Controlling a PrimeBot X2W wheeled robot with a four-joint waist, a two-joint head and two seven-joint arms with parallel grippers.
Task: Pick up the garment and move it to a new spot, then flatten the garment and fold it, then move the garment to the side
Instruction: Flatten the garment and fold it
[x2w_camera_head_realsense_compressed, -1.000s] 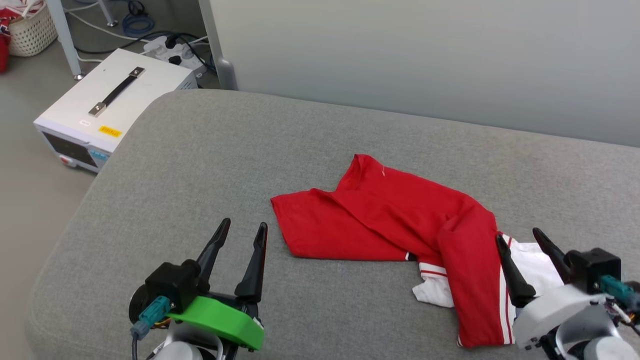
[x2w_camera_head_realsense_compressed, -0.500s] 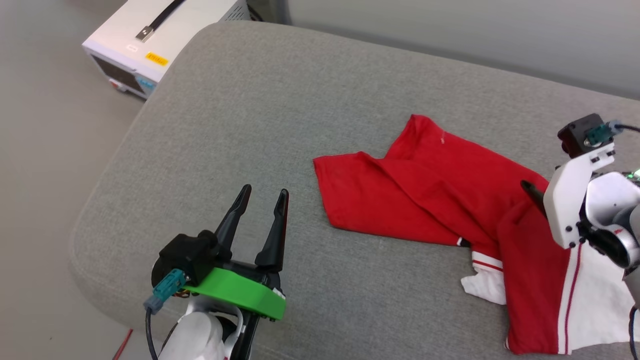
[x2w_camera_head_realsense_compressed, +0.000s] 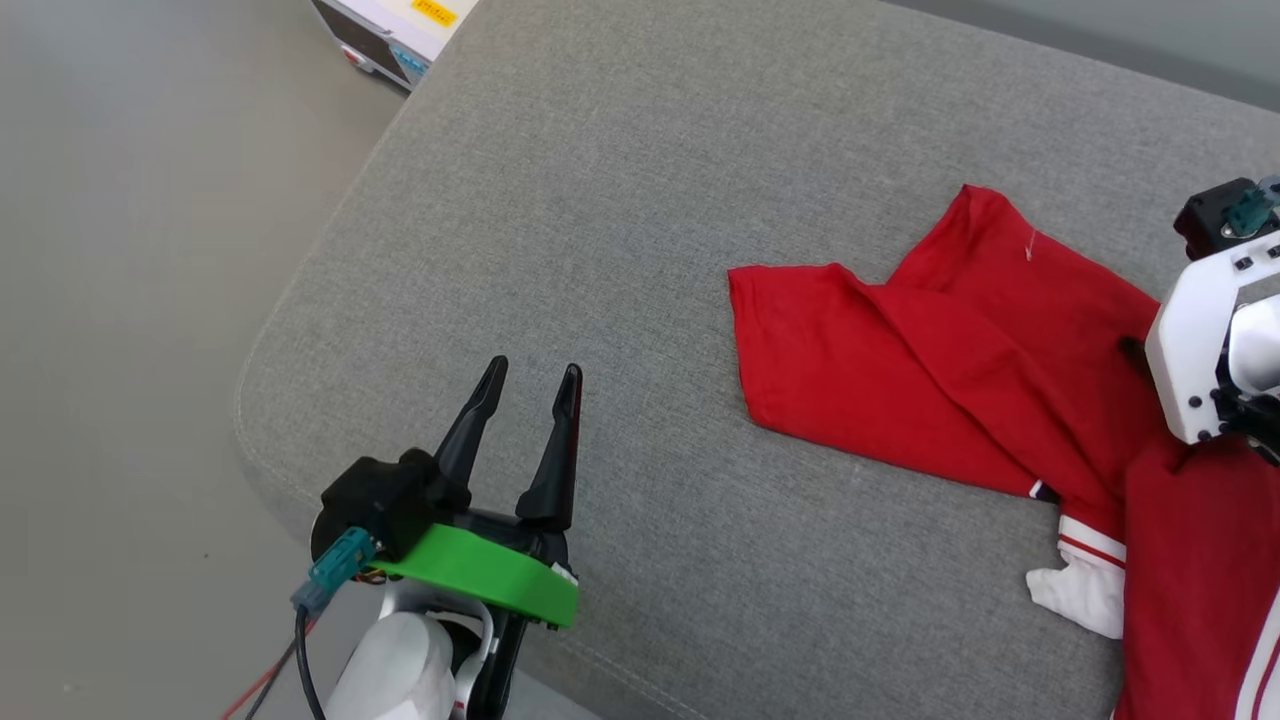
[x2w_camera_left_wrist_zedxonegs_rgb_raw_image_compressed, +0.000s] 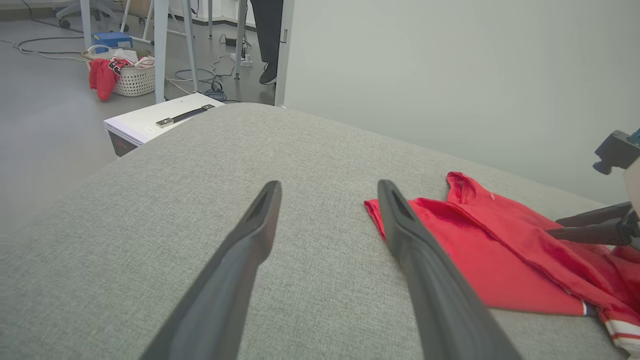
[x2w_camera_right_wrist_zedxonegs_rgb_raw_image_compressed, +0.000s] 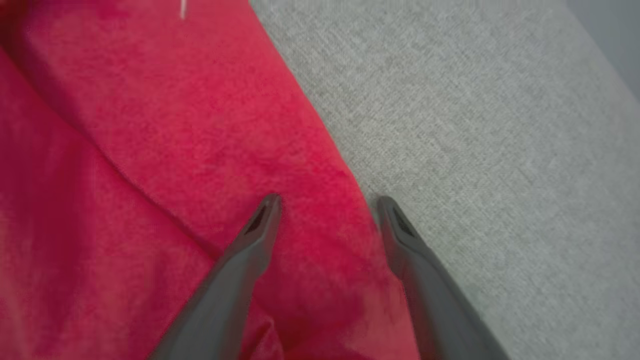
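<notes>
Head view and both wrist views are showing one grey cushion (x2w_camera_head_realsense_compressed: 600, 200), and I am counting one garment and two grippers on or over it. Off its far left corner, one white box (x2w_camera_left_wrist_zedxonegs_rgb_raw_image_compressed: 160, 120) with a dark handle is sitting on the floor. Beyond that, one wicker basket (x2w_camera_left_wrist_zedxonegs_rgb_raw_image_compressed: 134, 82) is holding a heap of clothes, with a red piece (x2w_camera_left_wrist_zedxonegs_rgb_raw_image_compressed: 102, 77) hanging over its rim.

By the cushion's near left corner the left gripper (x2w_camera_head_realsense_compressed: 535, 368) is pointing across the bare fabric, its two fingers standing apart and holding nothing.

The garment (x2w_camera_head_realsense_compressed: 900, 370) is lying crumpled on the right half of the cushion, red side up, with one white sleeve (x2w_camera_head_realsense_compressed: 1080, 590) with striped trim poking out toward the near edge.

At the garment's far right side the right gripper (x2w_camera_right_wrist_zedxonegs_rgb_raw_image_compressed: 328, 199) is pointing down with its fingers spread. One finger is over red cloth and the other is over bare cushion just past the hem. I cannot tell whether the tips are touching.
</notes>
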